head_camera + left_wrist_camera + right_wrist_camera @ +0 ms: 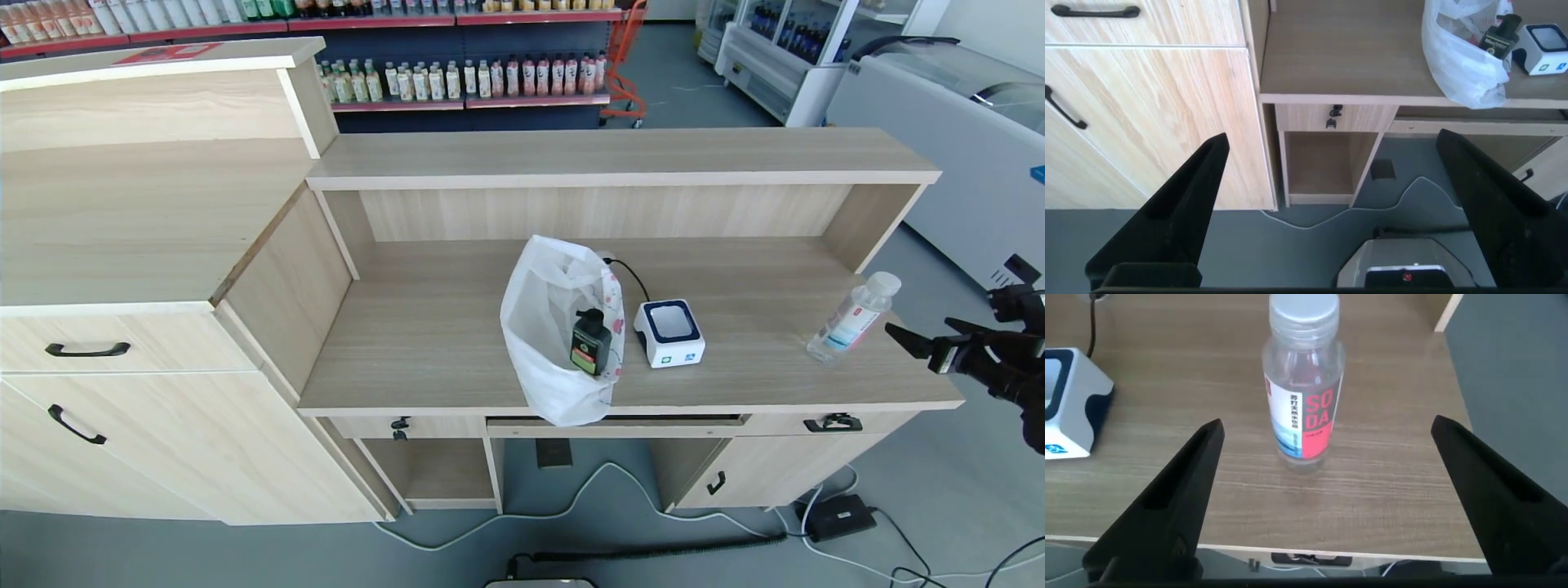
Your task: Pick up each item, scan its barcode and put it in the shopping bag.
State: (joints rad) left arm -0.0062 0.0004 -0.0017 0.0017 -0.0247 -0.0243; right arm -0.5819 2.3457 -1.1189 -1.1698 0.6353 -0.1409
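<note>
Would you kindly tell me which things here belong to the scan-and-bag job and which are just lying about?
Part of the job:
clear bottle, standing on the counter
scanner
shopping bag
dark bottle, already in the bag

Just lying about:
drink shelves behind the counter
freezer
floor cables

You have a light wooden counter (441,335) before you. On it sits the white shopping bag (539,351), sagging over the front edge. The scanner (669,331) is just beside its right, and a clear bottle (851,320) stands upright, well apart, near the right end.
</note>
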